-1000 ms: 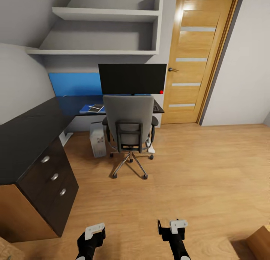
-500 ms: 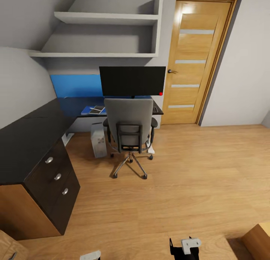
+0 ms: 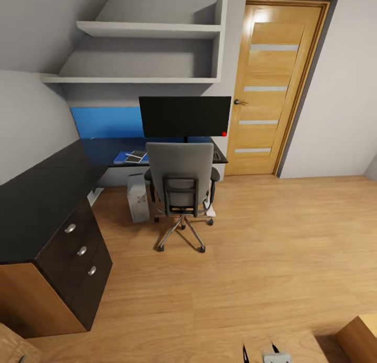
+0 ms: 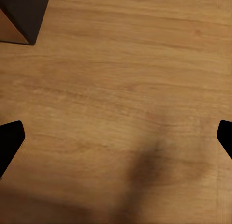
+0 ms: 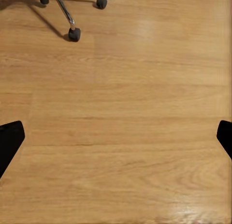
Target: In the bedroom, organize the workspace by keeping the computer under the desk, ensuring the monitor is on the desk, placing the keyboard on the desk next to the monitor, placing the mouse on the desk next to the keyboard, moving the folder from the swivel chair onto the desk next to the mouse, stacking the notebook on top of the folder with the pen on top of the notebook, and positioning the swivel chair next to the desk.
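Observation:
Across the bedroom, the swivel chair [image 3: 180, 182] stands pushed up to the black desk [image 3: 57, 180], its back towards me. Behind it on the desk stands the monitor [image 3: 184, 116]. The computer [image 3: 137, 197] is on the floor under the desk. Left of the chair, the blue folder [image 3: 120, 157] lies on the desk with the notebook [image 3: 137, 155] on it. An edge of the keyboard [image 3: 216, 155] peeks out beside the chair back. I cannot make out the mouse or the pen. My right gripper [image 3: 259, 348] and my left gripper [image 4: 116, 141] hang open over bare floor.
The desk's drawer unit [image 3: 73, 248] juts out at the left. An oak door [image 3: 267, 86] is shut at the back right, and wall shelves [image 3: 146, 28] hang above the desk. Wooden furniture corners [image 3: 361, 337] sit at my lower right and lower left. The chair's castor [image 5: 74, 34] is ahead.
Both arms have dropped towards the bottom of the head view: the left gripper has slid out of it, and the right one is nearly gone. The view has tilted up slightly.

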Available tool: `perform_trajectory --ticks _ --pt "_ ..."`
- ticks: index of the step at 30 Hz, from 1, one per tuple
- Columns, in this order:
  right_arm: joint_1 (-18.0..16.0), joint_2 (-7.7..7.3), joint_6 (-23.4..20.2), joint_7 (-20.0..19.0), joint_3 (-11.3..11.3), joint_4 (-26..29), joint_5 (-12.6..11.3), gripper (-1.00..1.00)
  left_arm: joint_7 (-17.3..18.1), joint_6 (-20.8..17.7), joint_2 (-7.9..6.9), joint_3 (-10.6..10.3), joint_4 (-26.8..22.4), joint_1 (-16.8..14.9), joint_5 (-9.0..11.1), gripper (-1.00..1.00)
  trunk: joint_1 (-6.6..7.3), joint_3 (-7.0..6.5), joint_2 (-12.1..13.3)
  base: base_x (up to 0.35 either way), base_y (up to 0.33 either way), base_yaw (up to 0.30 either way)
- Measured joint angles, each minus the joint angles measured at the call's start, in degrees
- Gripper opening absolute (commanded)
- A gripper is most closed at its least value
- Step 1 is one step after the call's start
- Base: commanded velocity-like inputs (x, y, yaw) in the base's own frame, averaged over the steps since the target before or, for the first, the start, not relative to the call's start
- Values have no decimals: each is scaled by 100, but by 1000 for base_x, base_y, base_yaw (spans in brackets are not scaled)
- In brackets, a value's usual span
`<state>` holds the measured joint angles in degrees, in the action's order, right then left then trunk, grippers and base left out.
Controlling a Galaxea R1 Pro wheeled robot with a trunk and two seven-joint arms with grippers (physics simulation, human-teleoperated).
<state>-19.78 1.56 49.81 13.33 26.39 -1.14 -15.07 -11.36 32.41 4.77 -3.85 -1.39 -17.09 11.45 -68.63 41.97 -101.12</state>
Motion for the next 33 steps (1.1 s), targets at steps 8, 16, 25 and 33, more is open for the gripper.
perform_trajectory --ticks 8,16,25,33 --pt "405 -3 358 3 5 -12 -13 100 53 751 -46 1 20 340 -13 100 176 -143 321 0 0 0" --pt "578 12 408 5 9 -13 -13 100 299 1341 -142 1 22 511 -7 100 352 -287 642 0 0 0" --pt "697 3 398 6 2 -13 -14 100 587 1577 -211 2 23 797 25 100 549 -449 1003 0 0 0" --pt "707 12 89 -5 15 -5 -11 100 620 1521 -229 1 23 904 22 100 594 -486 1085 0 0 0"
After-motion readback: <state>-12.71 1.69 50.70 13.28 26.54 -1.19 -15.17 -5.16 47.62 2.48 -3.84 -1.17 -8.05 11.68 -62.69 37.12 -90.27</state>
